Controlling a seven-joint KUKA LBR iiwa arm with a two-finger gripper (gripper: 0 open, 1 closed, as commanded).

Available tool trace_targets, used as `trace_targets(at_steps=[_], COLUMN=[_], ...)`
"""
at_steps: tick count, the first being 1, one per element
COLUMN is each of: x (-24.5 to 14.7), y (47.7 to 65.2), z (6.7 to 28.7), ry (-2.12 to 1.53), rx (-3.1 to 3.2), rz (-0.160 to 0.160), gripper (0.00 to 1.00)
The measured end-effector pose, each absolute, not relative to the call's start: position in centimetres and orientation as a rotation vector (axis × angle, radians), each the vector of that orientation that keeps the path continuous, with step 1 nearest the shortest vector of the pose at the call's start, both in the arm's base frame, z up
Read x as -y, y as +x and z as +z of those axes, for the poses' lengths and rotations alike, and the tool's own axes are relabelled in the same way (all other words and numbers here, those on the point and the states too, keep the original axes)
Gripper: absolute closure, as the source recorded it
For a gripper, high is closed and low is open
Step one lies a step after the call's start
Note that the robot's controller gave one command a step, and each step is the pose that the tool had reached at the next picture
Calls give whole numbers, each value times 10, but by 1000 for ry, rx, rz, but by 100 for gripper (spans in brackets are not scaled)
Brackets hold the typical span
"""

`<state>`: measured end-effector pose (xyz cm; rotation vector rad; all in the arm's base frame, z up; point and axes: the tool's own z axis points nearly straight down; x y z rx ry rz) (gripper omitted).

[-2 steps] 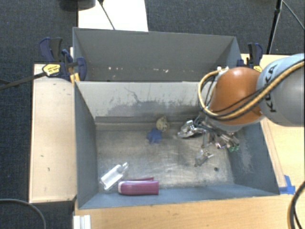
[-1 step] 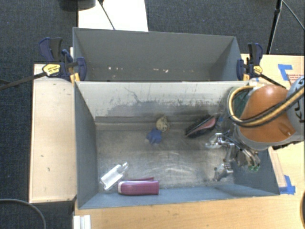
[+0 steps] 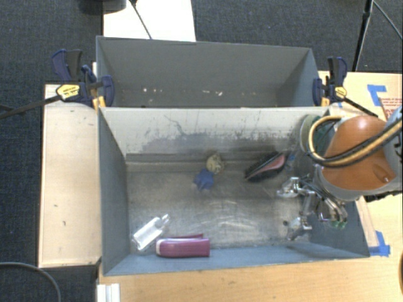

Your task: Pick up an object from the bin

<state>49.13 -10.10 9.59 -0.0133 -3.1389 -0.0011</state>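
My gripper (image 3: 293, 210) hangs low over the right end of the bin floor, close to the right wall. Its two metal fingers stand apart, so it is open, and I see nothing between them. The nearest loose thing is a black, flat oblong object with a pink-red face (image 3: 267, 167), lying tilted by the back wall just up and left of the gripper. Further left lie a small blue toy (image 3: 203, 180) and a tan lump (image 3: 215, 163) touching it.
In the front left corner a small clear plastic bottle (image 3: 150, 230) lies beside a maroon oblong case (image 3: 182, 247). The arm's orange cover and cables sit over the bin's right rim. Bare floor stretches between the gripper and these things.
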Motion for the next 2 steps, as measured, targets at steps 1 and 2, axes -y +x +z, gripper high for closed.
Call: trace_targets(at_steps=[1,2], x=[56,23], y=[558,509], z=[86,155], ry=[-51,871], rx=[3138,3021], rz=[-4,0], gripper=[0,0])
